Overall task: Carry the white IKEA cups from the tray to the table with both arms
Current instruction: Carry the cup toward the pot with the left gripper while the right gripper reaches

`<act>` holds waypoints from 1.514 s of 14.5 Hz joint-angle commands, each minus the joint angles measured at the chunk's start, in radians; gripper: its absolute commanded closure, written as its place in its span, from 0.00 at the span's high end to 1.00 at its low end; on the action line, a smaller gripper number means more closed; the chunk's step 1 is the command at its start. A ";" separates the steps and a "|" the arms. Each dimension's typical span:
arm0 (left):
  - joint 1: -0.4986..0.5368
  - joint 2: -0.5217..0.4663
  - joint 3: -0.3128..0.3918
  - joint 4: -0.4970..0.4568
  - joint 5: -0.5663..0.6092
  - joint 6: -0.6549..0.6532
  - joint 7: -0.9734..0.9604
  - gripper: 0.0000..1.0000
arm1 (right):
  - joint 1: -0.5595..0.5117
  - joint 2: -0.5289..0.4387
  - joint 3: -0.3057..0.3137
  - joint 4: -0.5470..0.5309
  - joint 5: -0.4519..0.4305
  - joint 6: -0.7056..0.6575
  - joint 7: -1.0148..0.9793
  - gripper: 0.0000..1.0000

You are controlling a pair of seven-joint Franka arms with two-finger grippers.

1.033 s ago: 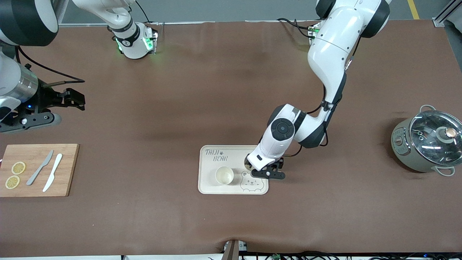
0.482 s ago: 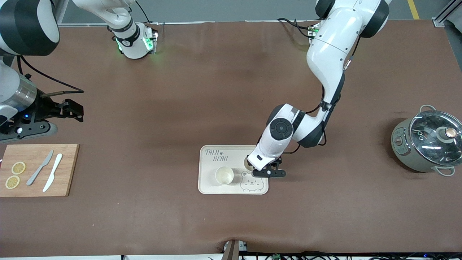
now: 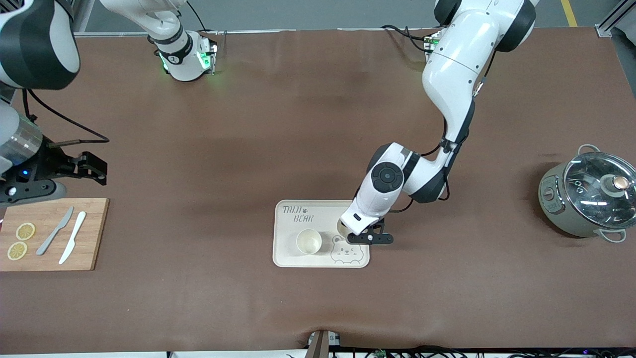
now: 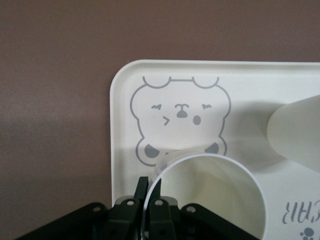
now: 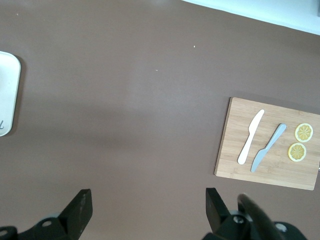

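One white cup (image 3: 308,241) stands upright on the cream bear tray (image 3: 290,258). My left gripper (image 3: 354,232) is low over the tray beside it, shut on the rim of the second white cup (image 3: 341,226), which my hand mostly hides. In the left wrist view my left gripper (image 4: 150,192) pinches the wall of that cup (image 4: 210,200) between its fingers, with the other cup (image 4: 295,132) beside it and the bear print ahead on the tray (image 4: 125,80). My right gripper (image 3: 97,168) is open and empty, up near the right arm's end of the table; it also shows in the right wrist view (image 5: 148,210).
A wooden cutting board (image 3: 94,233) with two knives (image 3: 64,237) and two lemon slices (image 3: 21,241) lies at the right arm's end; it also shows in the right wrist view (image 5: 230,150). A lidded grey-green pot (image 3: 586,199) stands at the left arm's end.
My right gripper has moved toward the cutting board, still open. My left gripper has shifted only slightly over the tray, and has now closed on the cup.
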 commanded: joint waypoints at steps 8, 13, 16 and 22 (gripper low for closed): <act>0.129 -0.323 0.002 -0.042 0.018 -0.475 0.025 0.00 | -0.010 0.024 0.011 0.004 0.102 0.103 0.134 1.00; 0.300 -0.641 -0.007 -0.341 0.009 -0.494 0.291 0.00 | 0.018 0.035 0.014 -0.011 0.104 0.089 0.143 1.00; 0.367 -0.796 -0.007 -0.530 0.003 -0.419 0.361 0.00 | 0.030 0.041 0.014 -0.017 0.104 0.077 0.149 1.00; 0.491 -0.997 -0.007 -0.903 -0.127 -0.175 0.611 0.00 | 0.091 0.040 0.015 -0.017 0.104 0.030 0.155 1.00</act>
